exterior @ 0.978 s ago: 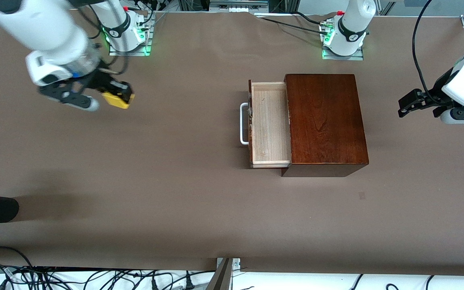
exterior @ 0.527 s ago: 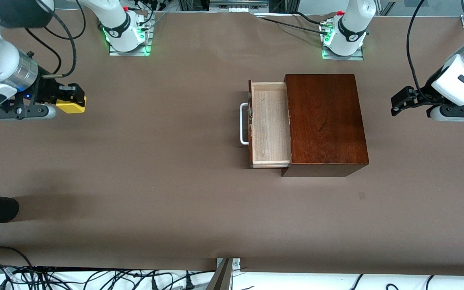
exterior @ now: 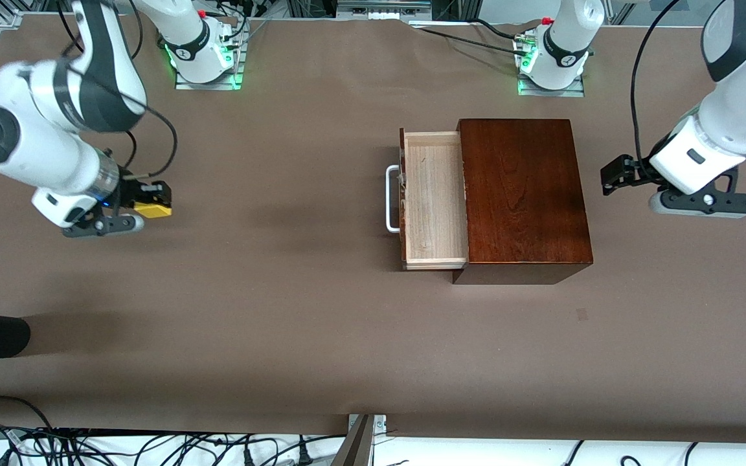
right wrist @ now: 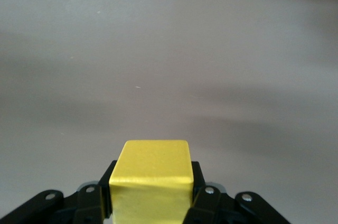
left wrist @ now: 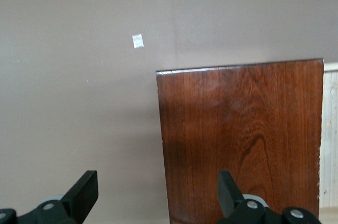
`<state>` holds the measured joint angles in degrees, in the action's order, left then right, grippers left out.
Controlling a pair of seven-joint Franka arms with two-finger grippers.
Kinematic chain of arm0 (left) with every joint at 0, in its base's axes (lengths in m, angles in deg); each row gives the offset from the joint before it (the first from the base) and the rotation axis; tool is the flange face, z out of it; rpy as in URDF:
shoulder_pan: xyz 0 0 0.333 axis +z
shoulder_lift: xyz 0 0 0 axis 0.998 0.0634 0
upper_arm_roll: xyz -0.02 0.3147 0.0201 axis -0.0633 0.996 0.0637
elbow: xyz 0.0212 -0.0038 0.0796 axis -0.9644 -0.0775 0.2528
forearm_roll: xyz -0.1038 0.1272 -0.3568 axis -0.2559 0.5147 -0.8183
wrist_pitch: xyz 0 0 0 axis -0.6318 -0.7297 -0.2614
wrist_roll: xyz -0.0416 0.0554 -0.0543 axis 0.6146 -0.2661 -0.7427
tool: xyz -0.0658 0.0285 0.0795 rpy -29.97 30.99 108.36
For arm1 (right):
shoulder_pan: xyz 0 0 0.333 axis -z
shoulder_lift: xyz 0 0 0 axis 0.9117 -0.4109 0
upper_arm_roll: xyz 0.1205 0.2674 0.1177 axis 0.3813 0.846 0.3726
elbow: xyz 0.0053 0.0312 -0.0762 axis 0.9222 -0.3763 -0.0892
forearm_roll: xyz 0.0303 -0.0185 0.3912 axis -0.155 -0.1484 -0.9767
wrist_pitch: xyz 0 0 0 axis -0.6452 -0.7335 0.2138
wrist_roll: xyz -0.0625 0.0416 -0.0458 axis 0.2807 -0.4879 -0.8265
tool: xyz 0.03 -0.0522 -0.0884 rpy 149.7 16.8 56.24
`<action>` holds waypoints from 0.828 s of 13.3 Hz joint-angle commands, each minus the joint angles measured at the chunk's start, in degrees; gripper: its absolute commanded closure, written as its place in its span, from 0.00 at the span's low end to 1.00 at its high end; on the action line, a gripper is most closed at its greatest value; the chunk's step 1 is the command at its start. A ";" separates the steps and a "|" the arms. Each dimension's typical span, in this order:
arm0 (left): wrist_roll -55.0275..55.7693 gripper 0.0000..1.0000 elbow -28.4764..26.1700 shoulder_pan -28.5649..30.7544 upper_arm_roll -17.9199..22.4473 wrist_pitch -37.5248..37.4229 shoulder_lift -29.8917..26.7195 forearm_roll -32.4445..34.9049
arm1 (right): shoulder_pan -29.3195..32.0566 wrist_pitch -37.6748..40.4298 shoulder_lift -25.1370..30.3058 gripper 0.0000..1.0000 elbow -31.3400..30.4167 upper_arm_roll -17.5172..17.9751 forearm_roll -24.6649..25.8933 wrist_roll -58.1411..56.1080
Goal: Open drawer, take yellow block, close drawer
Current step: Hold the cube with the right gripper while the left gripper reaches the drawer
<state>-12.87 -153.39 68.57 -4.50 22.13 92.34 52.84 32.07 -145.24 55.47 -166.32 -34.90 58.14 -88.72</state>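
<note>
Drawer [exterior: 434,197] pulled out, empty. Right pincer [exterior: 146,200] clamps yellow block [exterior: 153,208] over tabletop [exterior: 282,310] at 9 o'clock of box [exterior: 522,194], clearing it for closing. Left pincer [exterior: 612,176] spread, empty, at 3 o'clock.

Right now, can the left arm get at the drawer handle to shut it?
Probably yes: the left gripper is open and empty beside the box, but the handle faces the right arm's end, so it must reach over the box.
</note>
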 commanded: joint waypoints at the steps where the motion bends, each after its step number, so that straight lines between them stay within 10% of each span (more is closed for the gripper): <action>1: -0.65 0.00 5.37 -0.66 -2.17 -3.33 0.68 0.04 | 2.03 -3.84 -7.10 1.00 0.61 -0.15 -7.04 -5.36; 11: 29.64 0.00 8.45 -11.82 -6.20 -2.63 6.56 -0.57 | 1.24 -17.82 -14.33 1.00 -4.75 1.43 -7.23 -5.19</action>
<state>10.63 -147.35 58.22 -9.05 20.24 96.40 52.82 33.79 -160.17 40.52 -168.66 -34.01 52.24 -93.00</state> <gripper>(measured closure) 0.000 0.445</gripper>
